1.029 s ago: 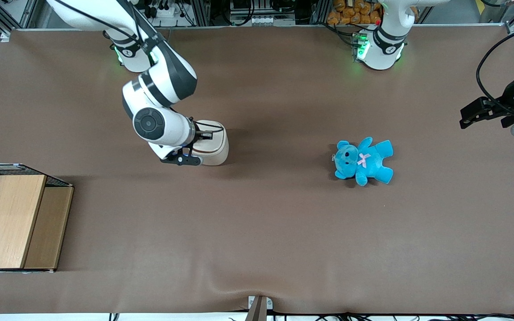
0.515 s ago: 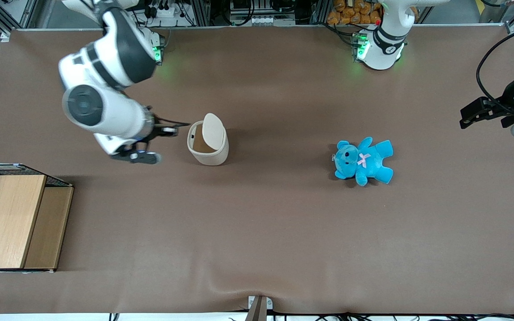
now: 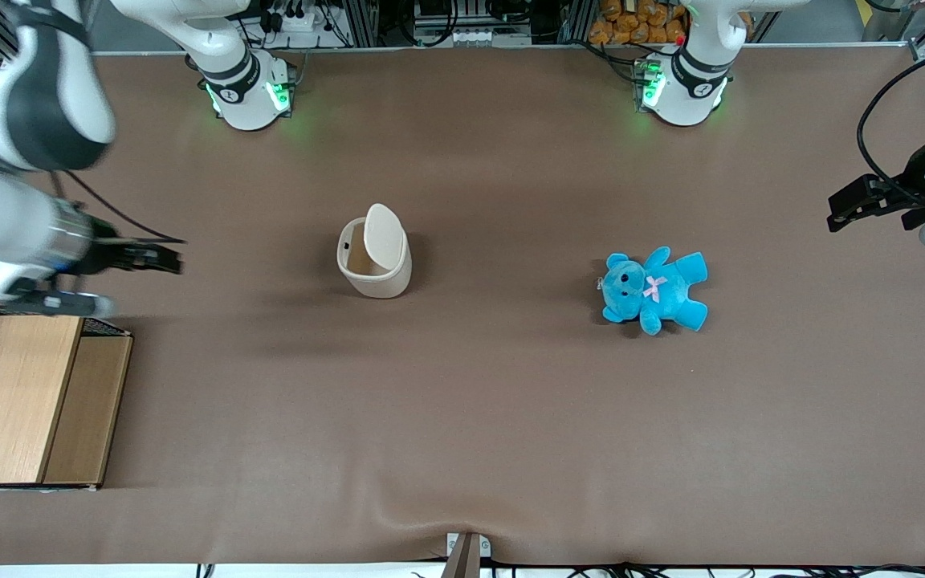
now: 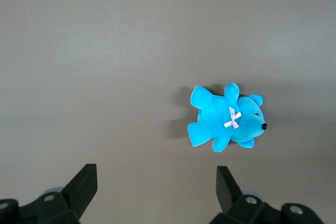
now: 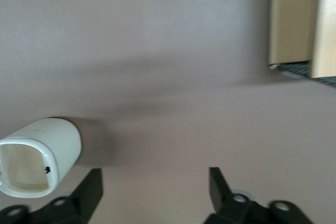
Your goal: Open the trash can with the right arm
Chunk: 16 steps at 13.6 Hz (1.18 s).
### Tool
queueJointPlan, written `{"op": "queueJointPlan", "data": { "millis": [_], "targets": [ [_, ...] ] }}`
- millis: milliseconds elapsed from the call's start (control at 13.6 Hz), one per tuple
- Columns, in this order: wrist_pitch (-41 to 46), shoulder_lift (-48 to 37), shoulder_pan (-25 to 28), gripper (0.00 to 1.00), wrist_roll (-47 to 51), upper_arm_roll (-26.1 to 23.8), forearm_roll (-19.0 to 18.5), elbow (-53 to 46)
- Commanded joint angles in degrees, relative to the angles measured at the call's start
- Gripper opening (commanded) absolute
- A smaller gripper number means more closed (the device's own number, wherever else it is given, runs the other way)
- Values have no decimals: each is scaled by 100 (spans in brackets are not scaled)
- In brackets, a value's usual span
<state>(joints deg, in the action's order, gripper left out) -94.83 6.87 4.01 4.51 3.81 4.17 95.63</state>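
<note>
From the front you see the trash can mid-table with lid tipped up (opening looks done) and the end effector well apart from it, while the right wrist view shows its fingers spread, holding nothing, so park.

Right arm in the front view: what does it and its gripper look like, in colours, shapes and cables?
The right arm is bulky and glossy white with dark grey joint bands and a metallic grey wrist ring. A thin black cable loops off it. Its gripper, near the wooden box, is black with two flat fingers; the wrist view shows them spread.
</note>
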Motion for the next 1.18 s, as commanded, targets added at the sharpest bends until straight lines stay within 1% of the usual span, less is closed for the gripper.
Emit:
{"op": "queueJointPlan", "data": {
  "millis": [0, 294, 441, 515, 662, 1103],
  "targets": [
    [244, -545, -242, 100, -370, 59, -22, -34],
    [1324, -581, -515, 100, -380, 15, -57, -1070],
    [1721, -599, -551, 100, -319, -12, -109, -1239],
    [1818, -599, -551, 100, -232, -38, -188, -1379],
    [2029, -608, -542, 100, 84, -38, -215, -1555],
    [2048, -616, -542, 100, 77, -38, -329, -1644]
  ]
}}
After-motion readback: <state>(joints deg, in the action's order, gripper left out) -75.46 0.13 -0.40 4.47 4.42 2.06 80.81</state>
